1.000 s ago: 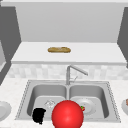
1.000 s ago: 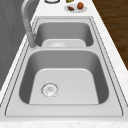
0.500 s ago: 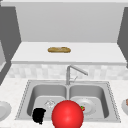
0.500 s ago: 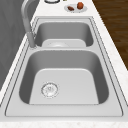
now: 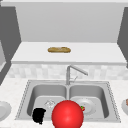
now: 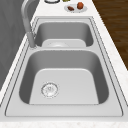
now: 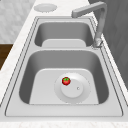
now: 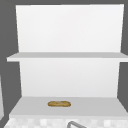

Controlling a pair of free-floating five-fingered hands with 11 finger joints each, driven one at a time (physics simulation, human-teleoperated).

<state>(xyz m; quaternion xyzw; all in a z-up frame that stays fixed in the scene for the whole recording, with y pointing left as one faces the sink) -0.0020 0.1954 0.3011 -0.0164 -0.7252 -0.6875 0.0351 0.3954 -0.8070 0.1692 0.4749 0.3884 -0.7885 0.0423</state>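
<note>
Left hand (image 5: 39,115): a black shape at the lower left of the front view, before the sink's (image 5: 25,96) front rim and just left of the red ball; whether its fingers were curled or slack could not be told.

Red ball (image 5: 67,114): large, at the bottom centre of the front view, overlapping the sink's front edge and the divider between the two basins.

Plate (image 7: 83,93): round, lay flat on the floor of the near basin in the right side view; in the front view it sat in the right basin, partly behind the ball.

Tomato (image 7: 66,80): small, red with a green top, rested on the plate's left part.

Faucet (image 5: 72,72): stood behind the divider, spout angled toward the right basin.

Bread loaf (image 5: 59,49): lay on the shelf (image 5: 100,53) above the sink, left of centre.

Dish (image 6: 83,9): on the counter at the upper edge of the left side view, carried two small food items.
</note>
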